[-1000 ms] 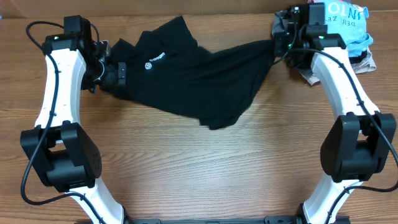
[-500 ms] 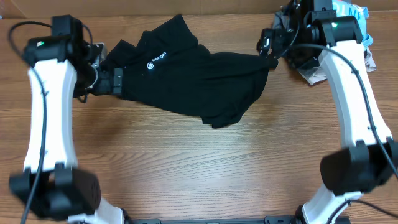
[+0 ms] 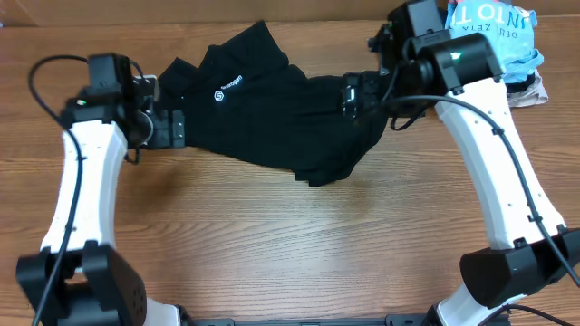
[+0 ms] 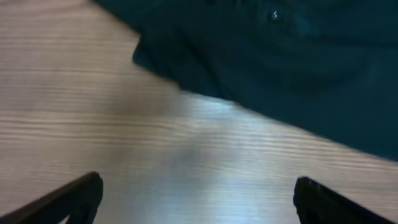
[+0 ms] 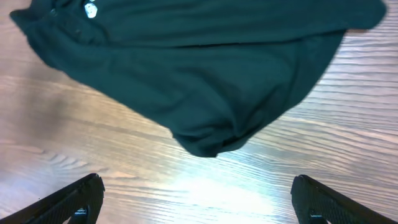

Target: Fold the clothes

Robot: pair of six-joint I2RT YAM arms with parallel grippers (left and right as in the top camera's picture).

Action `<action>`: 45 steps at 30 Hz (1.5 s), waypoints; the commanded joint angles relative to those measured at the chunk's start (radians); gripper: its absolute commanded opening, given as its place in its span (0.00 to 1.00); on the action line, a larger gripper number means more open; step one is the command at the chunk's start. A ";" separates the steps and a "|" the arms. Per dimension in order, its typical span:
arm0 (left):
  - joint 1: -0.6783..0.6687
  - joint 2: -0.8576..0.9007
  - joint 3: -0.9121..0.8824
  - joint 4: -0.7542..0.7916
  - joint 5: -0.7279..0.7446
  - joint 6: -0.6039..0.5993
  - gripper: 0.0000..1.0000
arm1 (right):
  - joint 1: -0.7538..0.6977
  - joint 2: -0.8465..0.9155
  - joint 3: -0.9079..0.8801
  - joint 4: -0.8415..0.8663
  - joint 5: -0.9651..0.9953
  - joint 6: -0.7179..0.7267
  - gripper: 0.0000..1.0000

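both the left gripper (image 4: 196, 196) and right gripper (image 5: 198, 198) are gaping wide, gripping nothing; the crumpled soft black t-shirt (image 3: 281, 113) is lying at twelve o'clock on the wooden table (image 3: 290, 244).

You are looking at a wooden table (image 3: 272, 244) that is carrying a black T-shirt (image 3: 281, 118), which is lying crumpled along the far side. Just right of the T-shirt, at the far right corner, a light blue shirt (image 3: 507, 32) is sitting on top of other folded garments (image 3: 535, 91).
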 commanded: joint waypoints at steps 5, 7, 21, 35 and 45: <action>-0.009 0.104 -0.094 0.232 0.029 0.060 0.85 | 0.024 -0.003 -0.006 0.013 0.021 0.006 1.00; -0.011 0.152 -0.094 0.275 0.029 0.089 0.76 | 0.024 -0.003 -0.006 0.017 0.020 0.007 0.99; -0.011 0.351 -0.094 0.419 0.079 0.126 0.24 | 0.024 -0.002 -0.006 0.054 0.021 0.006 0.99; 0.006 0.265 0.232 -0.200 0.047 -0.093 0.04 | 0.024 -0.002 -0.006 0.047 0.021 0.006 0.99; 0.005 0.265 0.412 -0.424 -0.023 -0.095 0.04 | 0.024 -0.002 -0.006 0.034 0.021 0.005 0.99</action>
